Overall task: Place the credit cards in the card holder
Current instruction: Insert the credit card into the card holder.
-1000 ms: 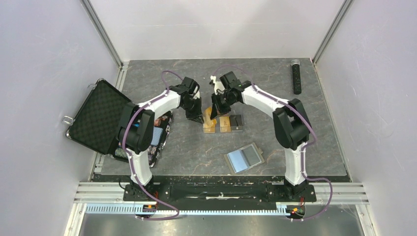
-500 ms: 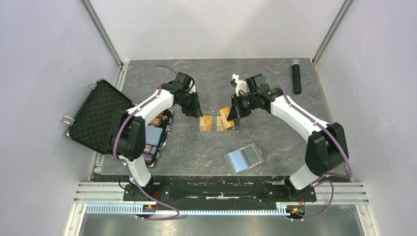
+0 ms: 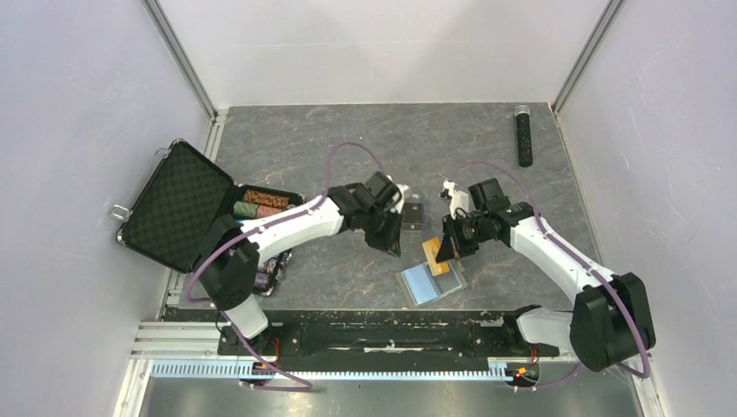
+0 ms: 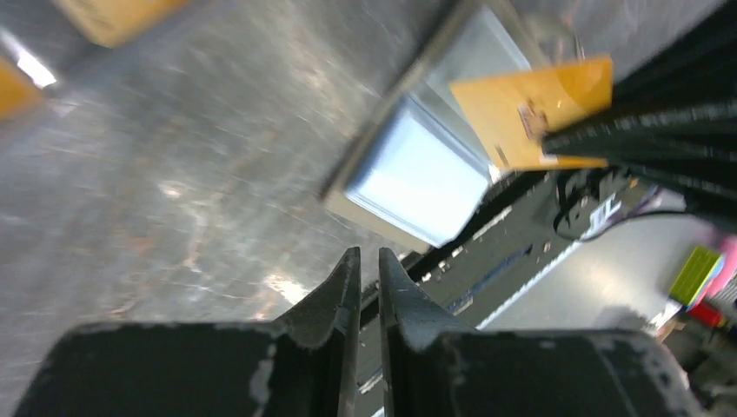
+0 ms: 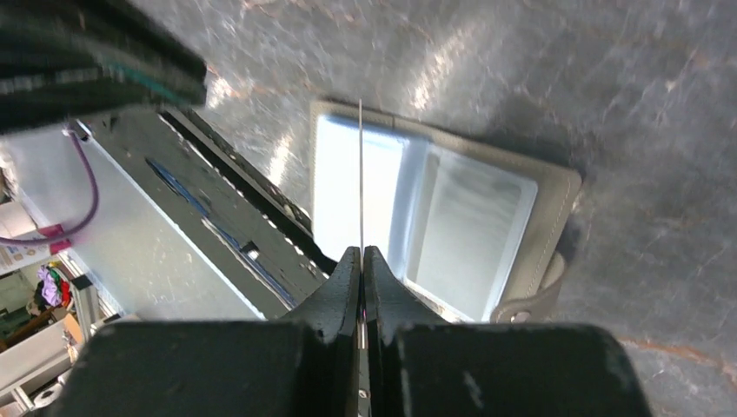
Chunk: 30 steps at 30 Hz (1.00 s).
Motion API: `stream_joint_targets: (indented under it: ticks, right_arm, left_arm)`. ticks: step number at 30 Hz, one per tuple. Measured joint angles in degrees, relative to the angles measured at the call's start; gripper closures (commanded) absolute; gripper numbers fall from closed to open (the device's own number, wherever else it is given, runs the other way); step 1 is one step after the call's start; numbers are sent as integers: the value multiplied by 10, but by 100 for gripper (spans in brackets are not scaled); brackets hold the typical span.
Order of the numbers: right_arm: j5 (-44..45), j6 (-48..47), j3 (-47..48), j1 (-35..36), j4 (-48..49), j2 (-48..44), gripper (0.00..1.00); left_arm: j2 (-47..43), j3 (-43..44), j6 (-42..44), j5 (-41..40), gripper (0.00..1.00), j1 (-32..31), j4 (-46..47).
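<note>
Over the open card holder (image 3: 423,287), R gripper (image 3: 447,251) pinched a credit card (image 3: 434,259) edge-on, prob. needing alignment w/ a pocket before lowering; L gripper (image 3: 390,244) sat barely ajar, empty.

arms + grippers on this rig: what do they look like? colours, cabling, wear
The left arm and right arm match: white link shells with black joint housings. A purple cable loops off each. The left gripper and right gripper have black tapered fingers with some pale scuffing on the edges.
</note>
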Motion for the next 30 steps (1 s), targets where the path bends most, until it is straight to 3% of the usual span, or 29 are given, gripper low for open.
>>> stream_joint_targets:
  ticks: [3, 7, 16, 30]
  right_arm:
    - [10, -7, -35, -2, -3, -20, 100]
    - [28, -13, -71, -3, 3, -23, 100]
    - [7, -9, -125, -5, 68, 20, 100]
    - [-64, -5, -117, -11, 86, 66, 100]
  left_arm:
    - [2, -23, -9, 4, 84, -56, 19]
    - [29, -36, -22, 8, 84, -85, 30]
    - [90, -37, -26, 9, 84, -91, 40]
    - [136, -21, -26, 14, 88, -90, 17]
